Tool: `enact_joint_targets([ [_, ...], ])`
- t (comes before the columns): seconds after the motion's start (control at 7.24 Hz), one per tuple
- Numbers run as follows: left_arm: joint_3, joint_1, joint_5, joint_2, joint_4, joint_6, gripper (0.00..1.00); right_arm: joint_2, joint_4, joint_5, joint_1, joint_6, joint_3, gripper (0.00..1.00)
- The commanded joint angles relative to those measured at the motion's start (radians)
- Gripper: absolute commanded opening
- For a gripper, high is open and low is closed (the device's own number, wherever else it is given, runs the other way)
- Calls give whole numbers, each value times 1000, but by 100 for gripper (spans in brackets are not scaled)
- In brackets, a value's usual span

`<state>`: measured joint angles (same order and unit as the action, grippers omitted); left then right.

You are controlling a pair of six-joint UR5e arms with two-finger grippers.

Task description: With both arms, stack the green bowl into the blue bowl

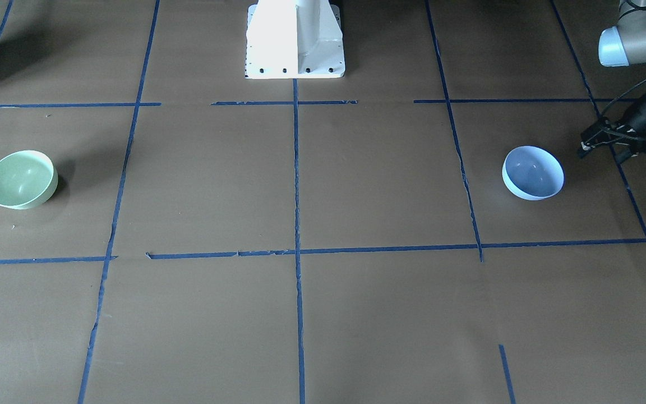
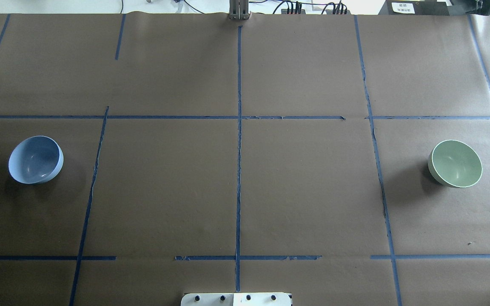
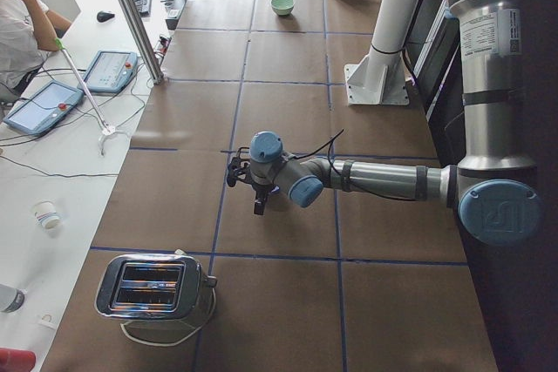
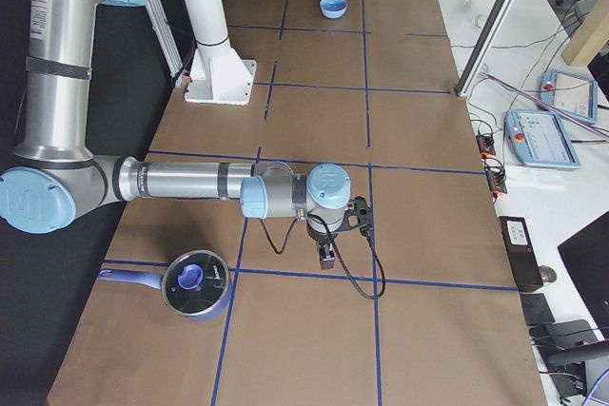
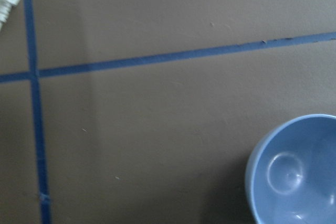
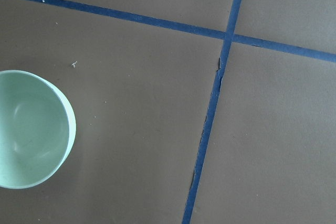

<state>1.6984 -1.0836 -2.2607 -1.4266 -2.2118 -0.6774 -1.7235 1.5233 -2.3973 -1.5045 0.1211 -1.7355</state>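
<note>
Green bowl (image 1: 21, 179): upright, mouth up, on the brown table (image 1: 356, 314) at 9 o'clock of the front-facing view. Also at 8 o'clock of the right wrist view, cut off by the edge.

Blue bowl (image 1: 533, 173): upright as well, at 3 o'clock of that front-facing view, well apart from the green bowl. Sits in the 5 o'clock corner of the left wrist view, partly out of frame.

White pedestal (image 1: 295, 39): at 12 o'clock, apart from both bowls.

Left gripper (image 1: 600, 152): hangs near the blue bowl, between 2 and 3 o'clock of it, not touching. Jaws look parted, gripping nothing.

Right gripper (image 4: 344, 237): shows only from the table's end, pointing down over the table. The jaws stand wide apart, with nothing in them.
</note>
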Motion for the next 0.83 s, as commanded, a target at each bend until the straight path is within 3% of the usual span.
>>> enact_joint_targets([
  [0.0, -3, 117, 97, -11, -42, -172, 100, 2, 0, 1, 1, 0, 4, 100],
  [0.14, -5, 151, 137, -17, -40, -188, 89, 1, 0, 1, 1, 0, 4, 100],
  [0.28, -28, 163, 147, -32, -42, -238, 70, 1, 0, 1, 1, 2, 5, 100],
  [0.55, -33, 165, 145, -51, -43, -274, 15, 1, 0, 3, 1, 2, 7, 100],
  [0.69, -31, 165, 139, -49, -45, -274, 0, 1, 0, 1, 1, 2, 8, 100],
])
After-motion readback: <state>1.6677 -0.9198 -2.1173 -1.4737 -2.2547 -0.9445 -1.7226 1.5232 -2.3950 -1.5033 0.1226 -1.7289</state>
